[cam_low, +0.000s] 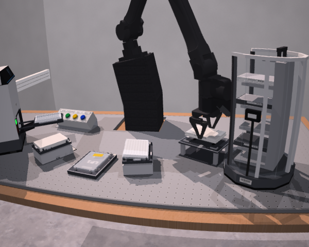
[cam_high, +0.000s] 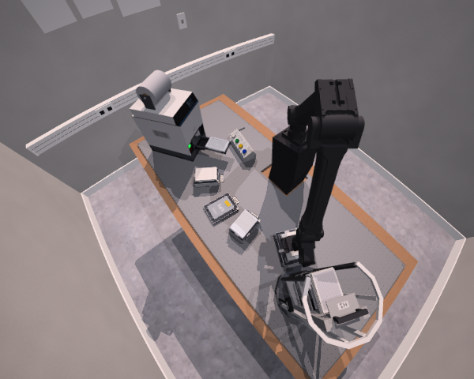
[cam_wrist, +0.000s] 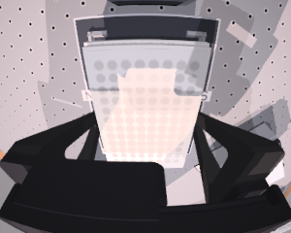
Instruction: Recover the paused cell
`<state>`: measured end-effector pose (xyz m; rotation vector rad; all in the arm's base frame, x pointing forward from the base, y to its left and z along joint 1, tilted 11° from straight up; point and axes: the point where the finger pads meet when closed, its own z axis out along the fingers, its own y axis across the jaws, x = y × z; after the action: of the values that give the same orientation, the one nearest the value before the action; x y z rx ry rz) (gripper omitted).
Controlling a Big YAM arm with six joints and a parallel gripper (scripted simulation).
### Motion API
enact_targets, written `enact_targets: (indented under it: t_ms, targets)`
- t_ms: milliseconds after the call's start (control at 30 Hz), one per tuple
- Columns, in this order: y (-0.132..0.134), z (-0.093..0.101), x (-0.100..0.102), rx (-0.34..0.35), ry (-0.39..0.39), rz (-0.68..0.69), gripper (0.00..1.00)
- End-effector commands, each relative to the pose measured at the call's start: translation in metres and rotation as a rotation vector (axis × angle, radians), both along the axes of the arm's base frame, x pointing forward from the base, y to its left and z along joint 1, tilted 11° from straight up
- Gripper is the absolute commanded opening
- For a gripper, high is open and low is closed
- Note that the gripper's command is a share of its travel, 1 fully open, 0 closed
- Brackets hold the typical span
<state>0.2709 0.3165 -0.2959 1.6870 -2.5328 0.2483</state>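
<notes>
My gripper (cam_low: 206, 126) (cam_wrist: 145, 116) is shut on a clear, many-welled plate (cam_low: 214, 134) (cam_wrist: 145, 109), its fingers on the long sides. The plate is just above the dark nest N6 (cam_low: 185, 142) (cam_wrist: 145, 26); a thin strip of nest shows beyond it. Hotel H1 (cam_high: 343, 304) (cam_low: 282, 111) holds several plates behind its guard. A white plate (cam_high: 244, 224) (cam_low: 136, 147) lies on one shaker and seems to sit high at its locators. A pale plate (cam_high: 206, 174) (cam_low: 51, 141) lies on the other shaker. The sealer (cam_high: 167, 130) holds out a plate (cam_high: 217, 144) (cam_low: 48, 118).
Lid park LP1 (cam_high: 220, 209) (cam_low: 92, 162) lies between the shakers; whether a lid is in it is hard to tell. PANEL (cam_high: 248, 154) (cam_low: 89, 123) stands beside the sealer's plate. H1's guard post (cam_low: 233, 111) is close to my wrist.
</notes>
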Motion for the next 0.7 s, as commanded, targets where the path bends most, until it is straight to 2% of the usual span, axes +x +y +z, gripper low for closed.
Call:
enact_targets:
  t_ms: [0, 67, 100, 133, 200, 233, 667]
  targets:
    - [0.009, 0.002, 0.008, 0.016, -0.014, 0.0, 0.84]
    - [0.009, 0.002, 0.008, 0.016, -0.014, 0.0, 0.84]
    - [0.007, -0.005, 0.012, 0.014, -0.013, -0.004, 0.84]
    - [0.009, 0.002, 0.008, 0.016, -0.014, 0.0, 0.84]
    - [0.009, 0.002, 0.008, 0.016, -0.014, 0.0, 0.84]
    - [0.007, -0.006, 0.013, 0.015, -0.014, -0.004, 0.84]
    - [0.006, -0.008, 0.012, 0.016, -0.014, -0.003, 0.84]
